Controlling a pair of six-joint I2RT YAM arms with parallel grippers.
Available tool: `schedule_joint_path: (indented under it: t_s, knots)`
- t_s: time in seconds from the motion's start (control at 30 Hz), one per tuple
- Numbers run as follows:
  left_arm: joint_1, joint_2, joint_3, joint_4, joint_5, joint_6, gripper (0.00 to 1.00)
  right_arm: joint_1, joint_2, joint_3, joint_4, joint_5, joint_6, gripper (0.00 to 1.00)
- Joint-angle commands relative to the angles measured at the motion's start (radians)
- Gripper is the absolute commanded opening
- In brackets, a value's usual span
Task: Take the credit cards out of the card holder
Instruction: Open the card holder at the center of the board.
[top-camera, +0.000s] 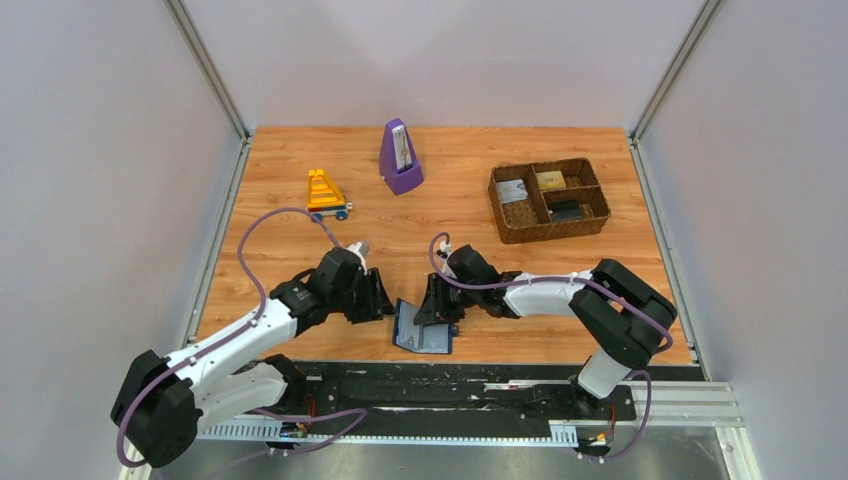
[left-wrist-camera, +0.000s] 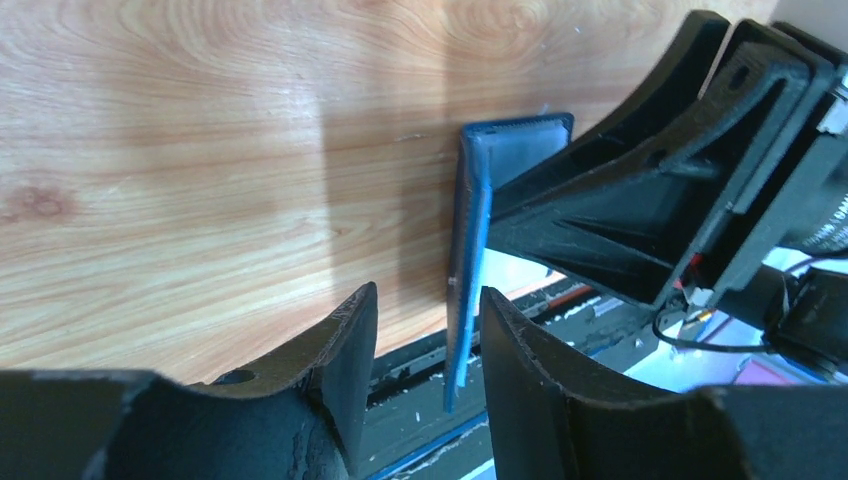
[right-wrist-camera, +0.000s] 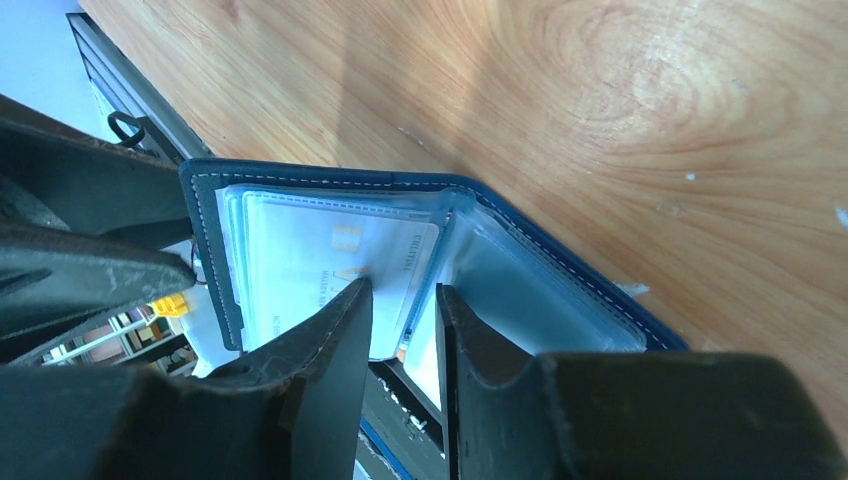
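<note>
The flat folding card holder (top-camera: 421, 332), with a dark blue cover and blue-grey sleeve pages, lies open at the near edge of the wood-grain table (top-camera: 470, 230), between the two grippers. Plain grey walls enclose the table. Only the right wrist view shows a pale rectangular plastic credit card (right-wrist-camera: 320, 255) inside a clear sleeve; its lower part is hidden behind the fingers. Right gripper (right-wrist-camera: 405, 288): jaws narrowly parted astride the sleeve edge, grip not confirmable. Left gripper (left-wrist-camera: 425, 295): jaws apart, the upright cover standing between them.
</note>
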Motion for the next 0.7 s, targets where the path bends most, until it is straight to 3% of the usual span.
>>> schedule_joint_path:
  t_s: [0.0, 0.2, 0.47, 0.67]
  knots:
    - [-0.004, -0.037, 0.041, 0.054, 0.091, 0.034, 0.51, 0.006, -0.012, 0.010, -0.016, 0.034, -0.016, 0.31]
    - [-0.004, -0.046, 0.004, 0.230, 0.239, -0.029, 0.46, 0.019, -0.006, 0.040, -0.053, 0.059, -0.025, 0.31]
    - [-0.004, -0.005, -0.013, 0.181, 0.156, 0.026, 0.36, 0.028, -0.002, 0.057, -0.080, 0.078, -0.035, 0.31]
    - [-0.004, 0.131, -0.066, 0.215, 0.132, 0.055, 0.25, 0.028, -0.024, 0.045, -0.070, 0.072, -0.047, 0.31]
